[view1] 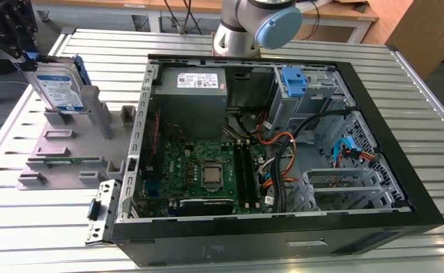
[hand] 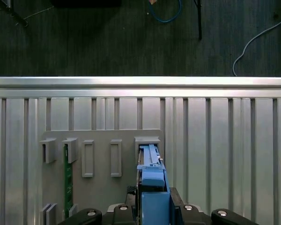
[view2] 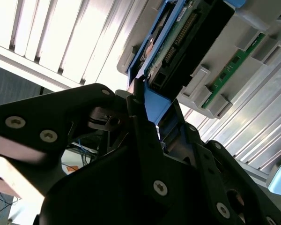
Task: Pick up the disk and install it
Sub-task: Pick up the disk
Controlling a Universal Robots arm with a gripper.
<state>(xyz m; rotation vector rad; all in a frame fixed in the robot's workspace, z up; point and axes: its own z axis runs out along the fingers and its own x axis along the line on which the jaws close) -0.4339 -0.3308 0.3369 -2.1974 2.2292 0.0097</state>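
The disk [view1: 61,91] has a dull silver metal casing, a smooth white-and-blue paper label and glossy blue plastic side rails. The gripper [view2: 154,110] is matt black with bright metal screw heads. The holder [view1: 62,153] looks like matt grey plastic, the table [view1: 40,239] is ribbed bare metal with a soft brushed sheen, and the computer case [view1: 282,233] pairs a smooth black frame with unpainted sheet-metal walls around a green circuit board [view1: 199,165].
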